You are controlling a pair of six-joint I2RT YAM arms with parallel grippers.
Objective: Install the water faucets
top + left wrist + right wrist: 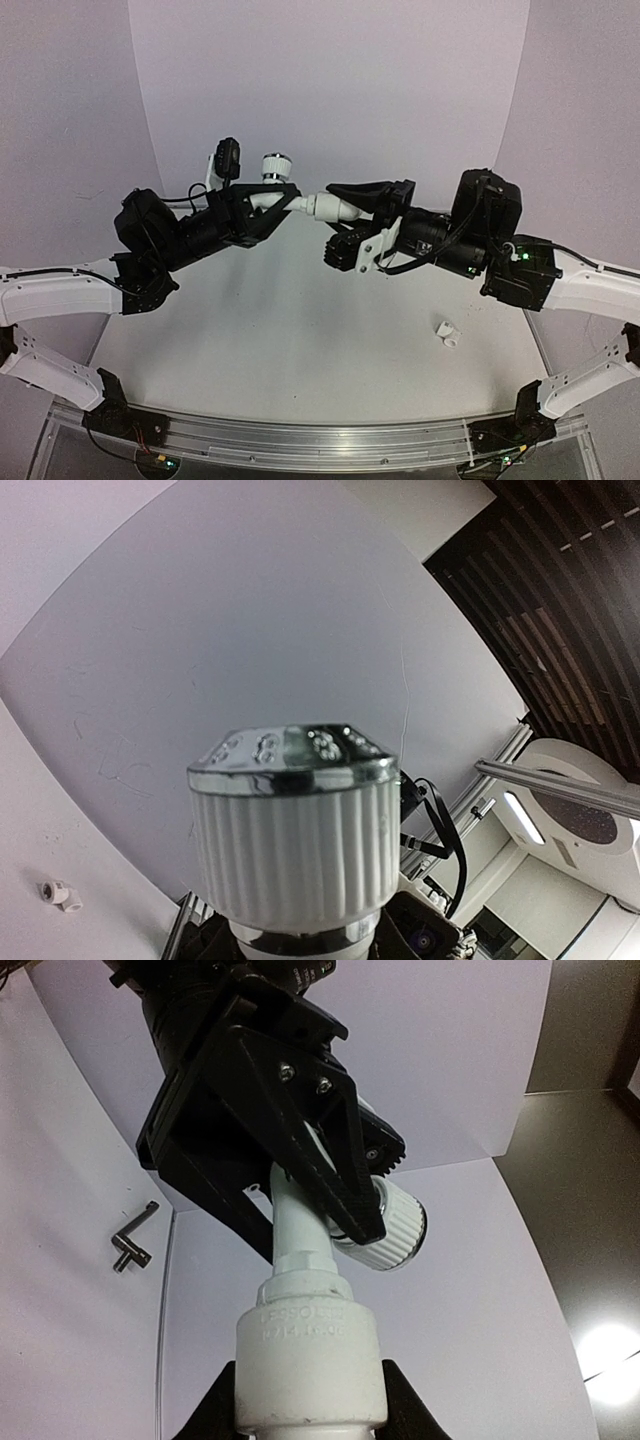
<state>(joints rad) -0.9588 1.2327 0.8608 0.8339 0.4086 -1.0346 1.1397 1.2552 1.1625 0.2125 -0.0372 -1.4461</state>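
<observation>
A white water faucet (272, 192) hangs in mid-air over the table's middle, its ribbed round knob (276, 165) pointing up. My left gripper (268, 205) is shut on its tap body (298, 1215). The knob (295, 830) fills the left wrist view and hides the left fingers. A white tubular fitting (330, 207) sits on the faucet's stem end. My right gripper (348, 212) is shut on this fitting (310, 1355), with a dark fingertip (215, 1412) pressed against each side. A second small white faucet part (449, 334) lies on the table at the right.
A dark metal crank-shaped bar (135, 1240) lies on the white surface beyond the left gripper in the right wrist view. The small white part (58, 893) also shows low left in the left wrist view. An aluminium rail (300, 440) runs along the near edge.
</observation>
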